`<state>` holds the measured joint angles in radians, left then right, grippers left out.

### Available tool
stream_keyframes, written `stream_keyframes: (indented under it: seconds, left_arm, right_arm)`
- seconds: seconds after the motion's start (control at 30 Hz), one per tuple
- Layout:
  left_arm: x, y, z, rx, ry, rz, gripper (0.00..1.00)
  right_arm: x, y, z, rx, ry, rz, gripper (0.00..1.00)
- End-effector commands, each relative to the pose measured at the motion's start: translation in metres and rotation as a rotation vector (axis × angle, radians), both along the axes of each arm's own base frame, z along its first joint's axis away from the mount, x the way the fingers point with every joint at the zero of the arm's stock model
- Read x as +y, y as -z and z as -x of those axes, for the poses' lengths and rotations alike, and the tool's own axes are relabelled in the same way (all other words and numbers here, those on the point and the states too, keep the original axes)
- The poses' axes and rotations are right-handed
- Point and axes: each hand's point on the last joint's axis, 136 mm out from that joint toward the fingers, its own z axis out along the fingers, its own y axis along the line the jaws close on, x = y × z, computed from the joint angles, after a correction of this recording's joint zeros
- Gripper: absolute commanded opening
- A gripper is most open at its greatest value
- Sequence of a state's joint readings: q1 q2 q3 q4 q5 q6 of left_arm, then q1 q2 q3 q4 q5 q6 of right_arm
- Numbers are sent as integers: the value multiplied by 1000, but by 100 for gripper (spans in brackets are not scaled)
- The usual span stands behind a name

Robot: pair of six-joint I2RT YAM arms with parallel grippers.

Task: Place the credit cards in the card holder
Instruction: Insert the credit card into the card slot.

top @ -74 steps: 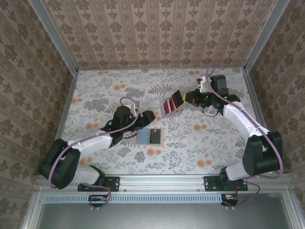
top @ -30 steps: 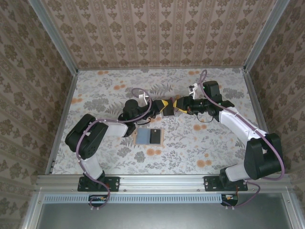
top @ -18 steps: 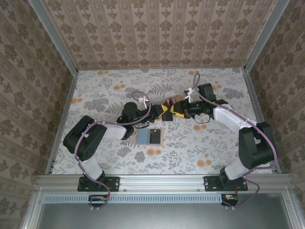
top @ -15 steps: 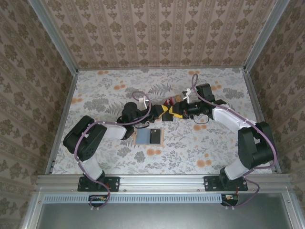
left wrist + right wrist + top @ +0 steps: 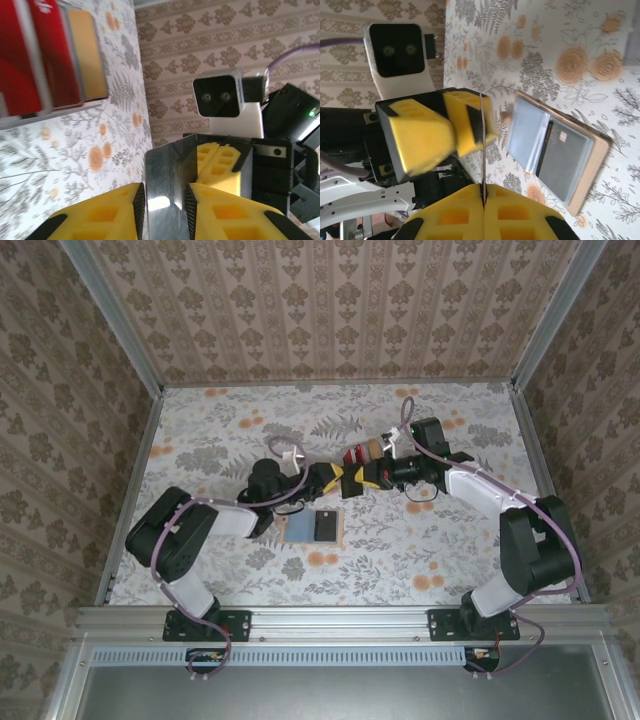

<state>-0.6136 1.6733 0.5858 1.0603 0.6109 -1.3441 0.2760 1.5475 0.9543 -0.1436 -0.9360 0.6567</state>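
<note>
A dark glossy credit card (image 5: 167,200) hangs in mid-air between both grippers. My right gripper (image 5: 483,192) is shut on its near edge, where the card (image 5: 481,150) shows edge-on. My left gripper (image 5: 165,192) meets it from the other side with its jaws parted, and the card's face shows in the gap. From above, the left gripper (image 5: 335,480) and right gripper (image 5: 362,478) stand tip to tip. The other credit cards (image 5: 358,454), red and tan (image 5: 55,55), lie fanned just behind. The card holder (image 5: 298,528) lies open below, light-blue inside (image 5: 525,132), with a dark card (image 5: 565,160) in it.
The floral table (image 5: 440,540) has bare room to the right and front of the holder. A metal rail (image 5: 330,622) runs along the near edge, and patterned walls close in the other three sides.
My right gripper has closed onto the dark card. My left gripper's jaws, shut a second ago, have parted. Both grippers stay tip to tip above the holder.
</note>
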Motion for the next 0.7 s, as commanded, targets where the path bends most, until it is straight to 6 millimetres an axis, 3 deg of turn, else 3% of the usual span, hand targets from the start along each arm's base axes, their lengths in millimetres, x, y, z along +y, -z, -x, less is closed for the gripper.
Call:
stream_keyframes:
  seconds: [0.0, 0.13, 0.23, 0.47, 0.57, 0.67]
  left_arm:
    - [21, 3, 6, -31, -15, -38, 32]
    - [46, 28, 18, 2, -38, -160, 32]
    - [67, 51, 33, 42, -55, -344, 33]
    - [136, 56, 64, 4, -173, -694, 37]
    - [151, 60, 74, 10, -198, -722, 39]
    - [153, 68, 80, 38, -185, -718, 40]
  right_arm:
    - [5, 6, 9, -15, 12, 14, 4]
    - [23, 33, 29, -13, -15, 85, 3]
    - [36, 50, 39, -44, 6, 123, 3]
    - [59, 81, 57, -47, 22, 174, 3]
    - [68, 91, 59, -27, 28, 169, 3]
    - [75, 97, 58, -7, 38, 155, 3]
